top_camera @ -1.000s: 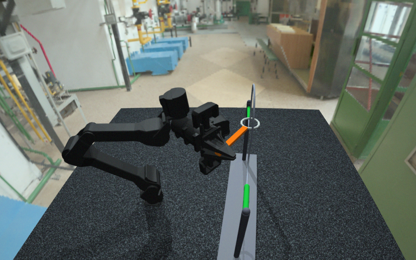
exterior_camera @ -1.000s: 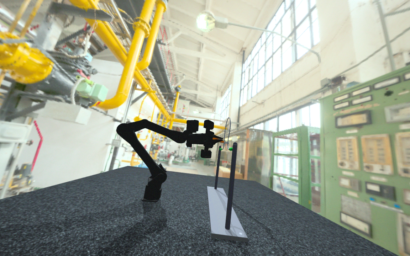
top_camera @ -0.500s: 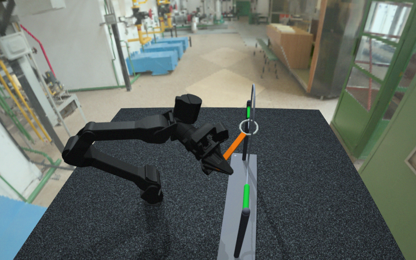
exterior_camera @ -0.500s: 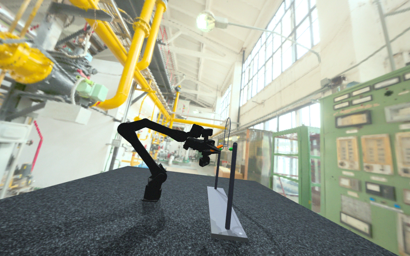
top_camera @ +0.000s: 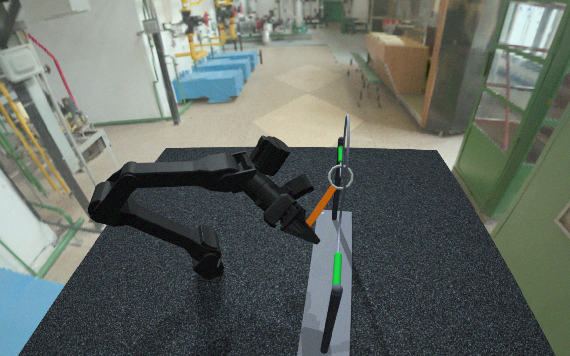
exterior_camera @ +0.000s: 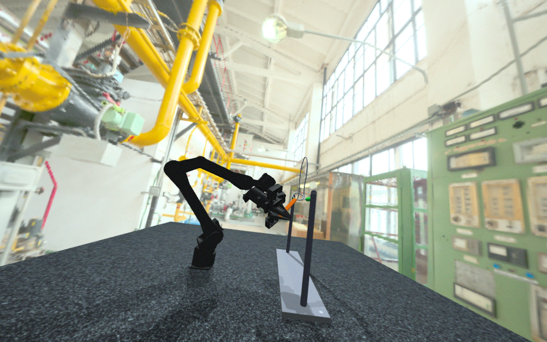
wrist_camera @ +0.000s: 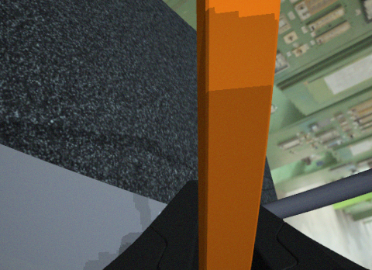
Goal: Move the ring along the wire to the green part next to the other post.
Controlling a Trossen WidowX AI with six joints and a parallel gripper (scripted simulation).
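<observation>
The white ring (top_camera: 329, 178) hangs around the thin grey wire (top_camera: 347, 116) between the far green part (top_camera: 340, 153) and the near green part (top_camera: 337, 268), closer to the far one. Whether it touches the wire I cannot tell. Its orange handle (top_camera: 321, 206) (exterior_camera: 291, 204) (wrist_camera: 236, 126) slopes down toward the arm. My gripper (top_camera: 316, 241) (exterior_camera: 289, 218) (wrist_camera: 205, 192) is shut on the handle, below the ring, with its fingertips pointing down toward the wire stand. The ring is out of the wrist view.
The far post (top_camera: 335, 203) (exterior_camera: 289, 236) stands behind the ring. The near post (top_camera: 331, 318) (exterior_camera: 308, 255) stands at the front. Both rise from a grey base plate (top_camera: 322, 270) (exterior_camera: 292, 276) (wrist_camera: 54, 196) on the dark table. The wire's tall loop rises above the ring.
</observation>
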